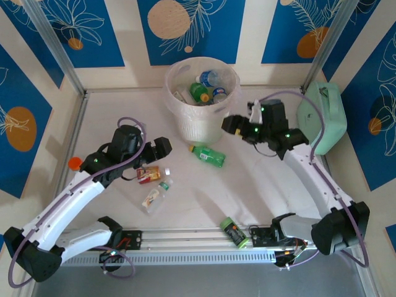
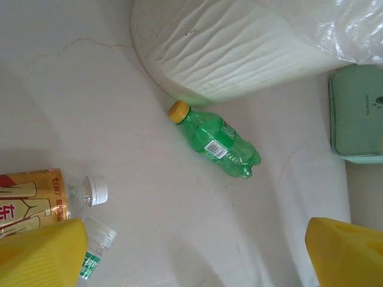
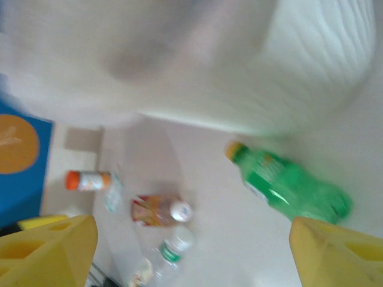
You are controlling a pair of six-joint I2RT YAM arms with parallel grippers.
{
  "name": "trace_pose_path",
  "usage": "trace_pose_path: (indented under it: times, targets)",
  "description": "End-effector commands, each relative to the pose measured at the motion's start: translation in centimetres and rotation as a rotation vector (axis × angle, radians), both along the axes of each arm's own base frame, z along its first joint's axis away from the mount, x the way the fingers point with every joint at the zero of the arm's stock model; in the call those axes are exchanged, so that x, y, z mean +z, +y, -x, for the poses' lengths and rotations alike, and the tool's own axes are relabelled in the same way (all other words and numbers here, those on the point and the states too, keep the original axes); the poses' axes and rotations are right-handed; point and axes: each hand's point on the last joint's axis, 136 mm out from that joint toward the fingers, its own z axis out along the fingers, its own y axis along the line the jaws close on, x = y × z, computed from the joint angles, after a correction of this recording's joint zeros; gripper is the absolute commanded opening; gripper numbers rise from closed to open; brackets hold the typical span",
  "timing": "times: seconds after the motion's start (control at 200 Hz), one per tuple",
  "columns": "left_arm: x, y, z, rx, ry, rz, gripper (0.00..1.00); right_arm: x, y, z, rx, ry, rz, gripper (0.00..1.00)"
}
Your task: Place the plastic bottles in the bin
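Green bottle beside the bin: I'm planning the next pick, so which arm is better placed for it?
Probably the right arm: its open jaws hang near the green bottle and the bin. The left arm sits over two other bottles.

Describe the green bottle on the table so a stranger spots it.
Find the round translucent whitish bin. On the table just in front of its base lies a green plastic bottle with a yellow cap. Unlike the red-and-gold-labelled bottle and the clear bottle nearby, its whole body is green.
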Motion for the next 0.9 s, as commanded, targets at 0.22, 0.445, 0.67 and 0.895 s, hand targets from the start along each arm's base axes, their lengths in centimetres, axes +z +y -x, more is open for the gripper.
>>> trace_pose_path:
  times: [0.22, 0.445, 0.67, 0.895]
  targets:
    - [-1.2, 0.6, 0.1, 0.063, 0.068, 0.107, 0.89, -8.4, 1.4, -0.2, 0.080, 0.141, -0.012, 0.84]
    - [-1.8, 1.3, 0.6, 0.080, 0.084, 0.107, 0.89, -12.2, 1.7, -2.0, 0.095, 0.178, 0.023, 0.82]
    - [-2.4, 1.6, 0.8, 0.097, 0.096, 0.123, 0.88, -15.1, 1.7, -2.6, 0.068, 0.219, 0.034, 0.81]
    - [-2.8, 1.6, 0.7, 0.101, 0.101, 0.126, 0.88, -16.6, 3.3, -1.2, 0.141, 0.241, 0.101, 0.79]
